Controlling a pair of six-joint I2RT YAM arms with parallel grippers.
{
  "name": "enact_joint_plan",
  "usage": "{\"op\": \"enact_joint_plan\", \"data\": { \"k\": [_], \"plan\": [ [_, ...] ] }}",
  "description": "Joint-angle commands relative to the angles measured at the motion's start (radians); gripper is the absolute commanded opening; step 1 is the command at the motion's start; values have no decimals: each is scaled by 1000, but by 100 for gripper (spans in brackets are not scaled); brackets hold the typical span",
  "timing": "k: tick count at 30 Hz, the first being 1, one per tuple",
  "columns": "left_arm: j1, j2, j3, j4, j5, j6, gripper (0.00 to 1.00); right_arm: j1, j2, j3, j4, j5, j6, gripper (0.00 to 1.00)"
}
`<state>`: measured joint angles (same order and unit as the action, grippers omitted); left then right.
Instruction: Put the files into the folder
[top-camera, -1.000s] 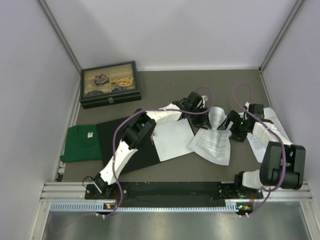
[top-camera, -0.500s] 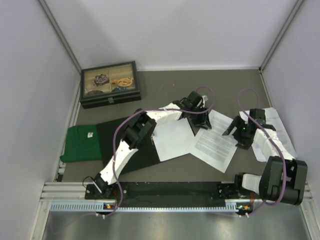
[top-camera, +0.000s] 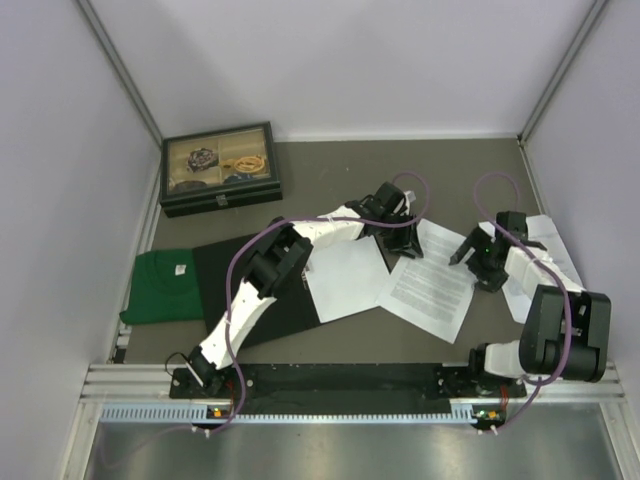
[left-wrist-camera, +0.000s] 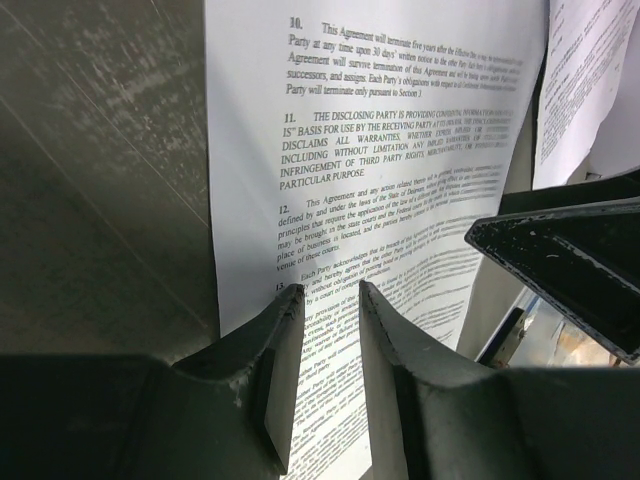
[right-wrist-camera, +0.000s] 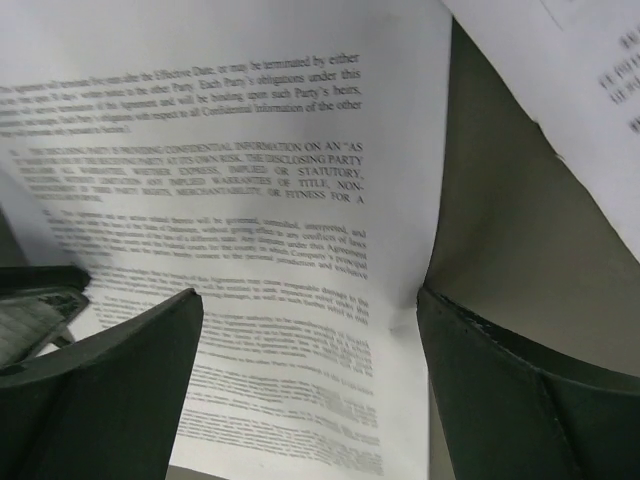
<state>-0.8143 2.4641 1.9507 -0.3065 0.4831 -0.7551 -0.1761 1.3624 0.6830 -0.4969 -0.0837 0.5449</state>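
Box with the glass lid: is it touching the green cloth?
Apart. The top view shows a strip of bare table between the box and the cloth.

On the table (top-camera: 340, 170) we find the box (top-camera: 221, 168) at the far left, with the cloth (top-camera: 160, 285) nearer us and the folder (top-camera: 250, 295) just right of the cloth. One sheet (top-camera: 345, 278) overlaps the folder's right edge. A second sheet (top-camera: 430, 290) lies to its right, with more sheets (top-camera: 548, 250) beyond.

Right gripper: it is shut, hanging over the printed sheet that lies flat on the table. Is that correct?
Not quite. The right gripper is open, not shut: the right wrist view shows its fingers spread wide apart. The rest holds: it hangs over the printed sheet, which lies flat on the table.
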Motion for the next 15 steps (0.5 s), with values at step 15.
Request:
{"op": "enact_joint_plan", "data": {
  "k": [15],
  "plan": [
    [23, 111, -16, -144, -149, 59, 36, 43, -132, -82, 201, -453, -11, 87]
  ]
}}
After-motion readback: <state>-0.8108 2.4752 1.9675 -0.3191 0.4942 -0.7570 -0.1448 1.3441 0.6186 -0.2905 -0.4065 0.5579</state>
